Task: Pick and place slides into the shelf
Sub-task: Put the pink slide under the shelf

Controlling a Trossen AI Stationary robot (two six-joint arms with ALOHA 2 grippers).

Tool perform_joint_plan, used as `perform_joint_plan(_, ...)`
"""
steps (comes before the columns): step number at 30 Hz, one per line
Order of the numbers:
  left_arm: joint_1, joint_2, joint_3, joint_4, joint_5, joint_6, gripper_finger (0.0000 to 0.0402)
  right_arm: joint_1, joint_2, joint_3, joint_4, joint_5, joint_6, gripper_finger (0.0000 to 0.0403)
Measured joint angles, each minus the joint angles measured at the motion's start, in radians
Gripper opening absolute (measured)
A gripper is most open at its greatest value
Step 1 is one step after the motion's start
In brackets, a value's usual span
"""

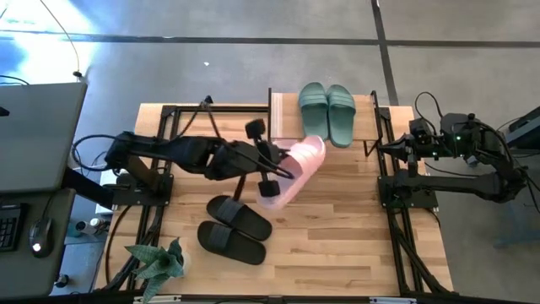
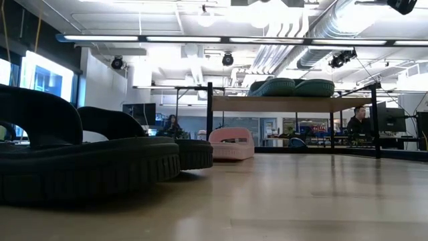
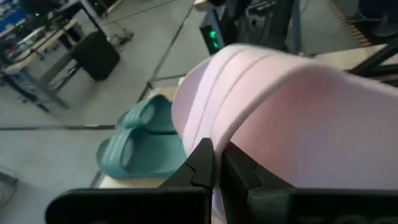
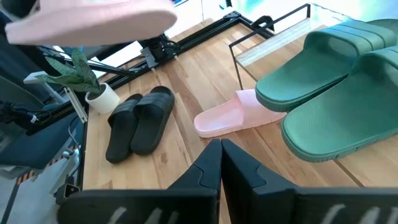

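With left gripper clamped on pale pink wide-strap rubber slide, aloft near small two-level wooden-topped shelf bearing sage green pair: carrying step, next lowering beneath; right gripper shut, idle right.

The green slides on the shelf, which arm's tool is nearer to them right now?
Right. The left tool, shut on a pink slide, sits just beside the shelf below the green slides. The right tool waits shut at the table's right edge, somewhat nearer.

We see two black arms, the left arm and the right arm, with black cables and angular dark fingers.
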Motion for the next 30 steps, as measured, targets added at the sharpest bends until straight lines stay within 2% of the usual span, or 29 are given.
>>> perform_joint_plan(3,0.000,0.032,-0.001,0.024,0.049,0.003,0.0000,0.000,0.001,0.000,0.000,0.000,0.000,0.0002)
perform_joint_plan(7,0.000,0.081,-0.001,0.034,0.058,0.022,0.0000,0.000,0.001,0.000,0.000,0.000,0.000,0.0002)
perform_joint_plan(17,-0.033,0.201,0.000,0.048,0.046,0.095,0.0000,0.000,0.000,0.000,0.000,0.000,0.000,0.0002)
perform_joint_plan(20,-0.037,0.216,-0.002,0.016,0.043,0.096,0.0000,0.000,0.000,0.000,0.000,0.000,0.000,0.0002)
perform_joint_plan(22,-0.040,0.240,0.005,0.050,0.043,0.096,0.0000,0.000,0.001,0.000,0.001,0.000,0.000,0.0002)
perform_joint_plan(24,-0.040,0.253,-0.002,-0.004,0.034,0.097,0.0000,0.000,0.000,0.000,0.000,0.000,0.000,0.0002)
perform_joint_plan(26,-0.040,0.280,0.002,0.028,0.038,0.097,0.0000,0.000,0.001,0.000,0.000,0.000,0.000,0.0002)
perform_joint_plan(28,-0.040,0.290,-0.002,-0.029,0.040,0.096,0.0000,0.000,0.000,0.000,0.000,0.000,0.000,0.0002)
perform_joint_plan(30,-0.040,0.321,0.003,0.004,0.035,0.096,0.0000,0.000,0.001,0.000,0.000,0.000,0.000,0.0002)
